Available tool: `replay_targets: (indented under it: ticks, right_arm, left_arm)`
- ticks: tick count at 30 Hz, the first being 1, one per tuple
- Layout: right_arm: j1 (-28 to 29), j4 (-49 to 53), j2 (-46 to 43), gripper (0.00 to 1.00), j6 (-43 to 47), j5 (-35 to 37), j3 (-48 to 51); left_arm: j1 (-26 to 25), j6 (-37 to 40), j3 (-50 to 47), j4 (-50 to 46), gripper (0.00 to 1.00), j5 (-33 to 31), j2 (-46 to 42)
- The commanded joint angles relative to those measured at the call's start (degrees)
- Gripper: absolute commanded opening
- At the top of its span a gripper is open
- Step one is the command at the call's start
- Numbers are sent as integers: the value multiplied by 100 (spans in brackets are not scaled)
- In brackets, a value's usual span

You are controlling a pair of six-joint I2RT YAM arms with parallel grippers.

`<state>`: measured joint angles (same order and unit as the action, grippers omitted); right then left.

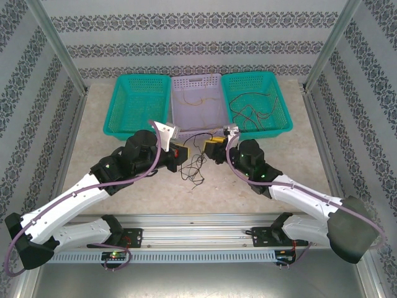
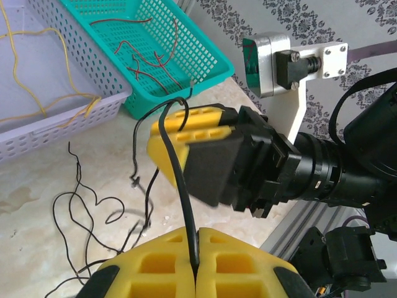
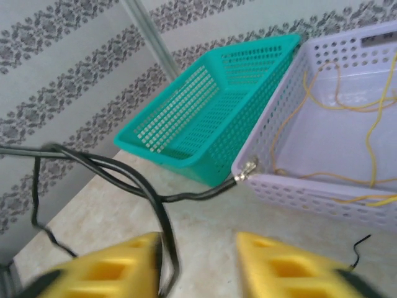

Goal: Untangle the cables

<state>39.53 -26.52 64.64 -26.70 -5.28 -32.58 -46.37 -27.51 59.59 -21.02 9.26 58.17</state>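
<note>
A black cable rises from my left gripper, which is shut on it between the yellow fingers. The cable runs to my right gripper just ahead. In the right wrist view the right gripper is open. The same black cable lies against its left finger, and the cable's metal tip hangs in the air in front of the lavender basket's corner. More thin black cables lie tangled on the table between the left gripper and the right gripper. Yellow cables lie in the lavender basket, red ones in a teal basket.
Three baskets stand in a row at the back: a teal one on the left, the lavender one in the middle, a teal one on the right. Aluminium frame posts and patterned walls close in the table's sides.
</note>
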Motion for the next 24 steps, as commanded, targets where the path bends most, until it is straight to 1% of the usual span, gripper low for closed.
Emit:
replay_targets:
  ticks: [1, 2, 6, 8, 9, 14, 16, 19, 21, 23, 24]
  right_arm:
    - [21, -230, -189, 7, 162, 603, 8]
    - [14, -6, -318, 0, 227, 818, 20]
    - [-168, 674, -977, 0, 297, 1531, 306]
    - [-475, 1145, -1363, 0, 141, 1838, 554]
    - [-667, 1368, -1541, 0, 40, 1874, 650]
    - [-1875, 2378, -2678, 0, -570, 1723, 1183]
    - [-2217, 2670, -3089, 0, -621, 1604, 1254]
    - [-2587, 3220, -3522, 0, -592, 1610, 1254]
    - [-2803, 3328, -3698, 0, -624, 1412, 1254]
    - [-2997, 3297, -3704, 0, -676, 1042, 1235]
    - [-3026, 3377, -3679, 0, -687, 1007, 1160]
  left_arm:
    - [49, -47, 1, 186, 0, -24, -156]
    - [49, 9, 33, 97, 0, -128, -205]
    - [58, 330, 298, -468, 0, -679, -384]
    - [58, 516, 461, -780, 0, -1025, -487]
    - [66, 610, 525, -895, 0, -1160, -524]
    - [161, 1034, 975, -1527, 0, -1810, -555]
    - [226, 1170, 1117, -1682, 0, -1985, -555]
    - [349, 1332, 1305, -1834, 0, -2126, -542]
    - [415, 1394, 1361, -1849, 0, -2031, -520]
    - [435, 1472, 1411, -1854, 0, -1744, -421]
    - [436, 1497, 1451, -1902, 0, -1599, -347]
